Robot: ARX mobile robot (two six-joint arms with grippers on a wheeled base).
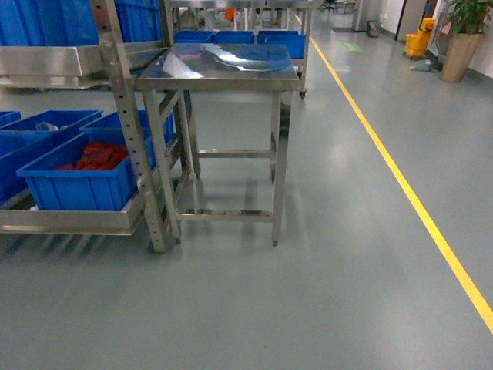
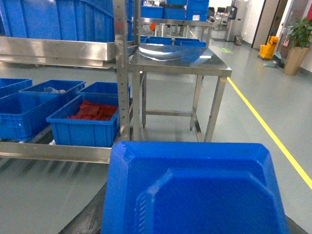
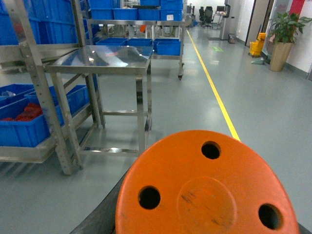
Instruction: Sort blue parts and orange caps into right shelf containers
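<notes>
Steel counter (image 1: 218, 63) stands beside a shelf of blue crates (image 1: 77, 185) — one holds red pieces (image 1: 98, 156); neither pincer is visible.

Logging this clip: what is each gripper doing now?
Left: fingers unseen, blue part fills its view; cannot tell.
Right: fingers unseen, orange cap fills its view; cannot tell.

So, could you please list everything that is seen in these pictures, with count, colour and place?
Steel table: one, silver, centre of the head view, top bare.
Shelf rack: one, silver, left of the table.
Crate with red parts: one, blue, lower shelf, nearest the table.
Other crates: several, blue, on the shelves and behind the table.
Floor line: one, yellow, on the right.
Potted plant: one, green, far right.
Blue part: one, close under the left wrist camera.
Orange cap: one, three holes, close under the right wrist camera.
Pincers: not in view.
</notes>
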